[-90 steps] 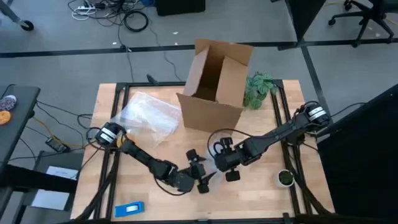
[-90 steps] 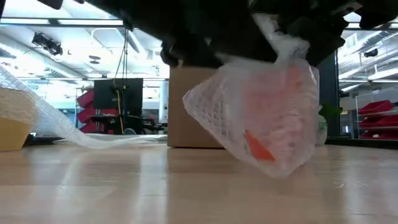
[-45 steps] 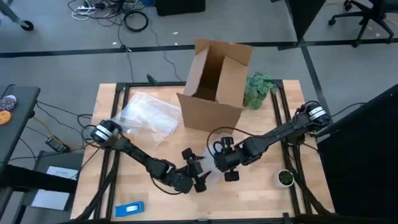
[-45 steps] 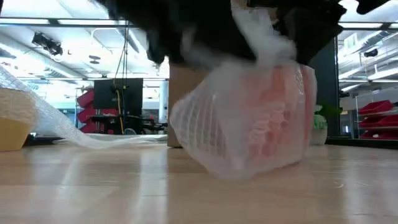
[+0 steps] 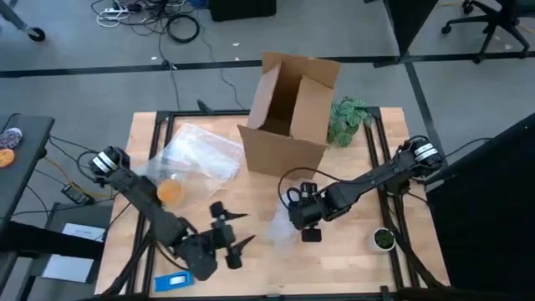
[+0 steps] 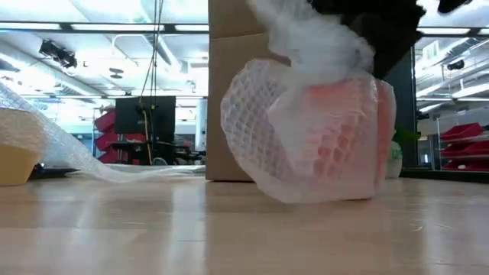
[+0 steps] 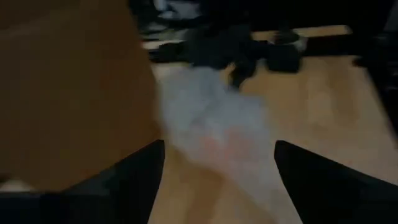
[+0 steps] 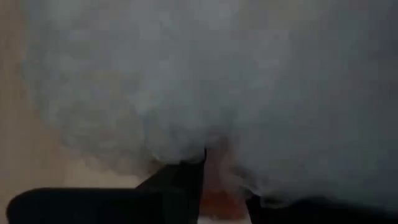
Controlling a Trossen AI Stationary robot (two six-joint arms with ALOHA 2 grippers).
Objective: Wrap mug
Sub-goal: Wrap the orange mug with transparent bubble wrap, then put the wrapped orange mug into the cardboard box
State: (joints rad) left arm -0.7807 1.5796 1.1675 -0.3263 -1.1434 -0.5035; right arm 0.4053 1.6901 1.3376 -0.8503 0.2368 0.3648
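Mug point(image 6: 336, 130), orange, sits swathed in bubble wrap point(image 6: 260, 137) on the worktop point(image 6: 153, 229), centre-right of low frame. Right gripper point(image 5: 294, 219) is clamped on the wrap's gathered top. Left gripper point(image 5: 227, 240), fingers apart, sits lower left of it, in front of the cardboard box point(image 5: 288, 113).

Wooden table point(image 5: 351, 251): cardboard box point(image 5: 288, 113), bubble wrap point(image 5: 196, 155)

The mug point(image 6: 336, 126) shows as an orange-pink shape inside a bundle of bubble wrap point(image 6: 306, 130) resting on the worktop point(image 6: 229, 229). A dark tool point(image 6: 374, 30) sits at the top of the bundle, where the wrap gathers into a white tuft. Just behind the bundle stands a cardboard box point(image 6: 229, 99). Well apart from the bundle, a loose plastic sheet point(image 6: 69, 153) slopes down onto the worktop.
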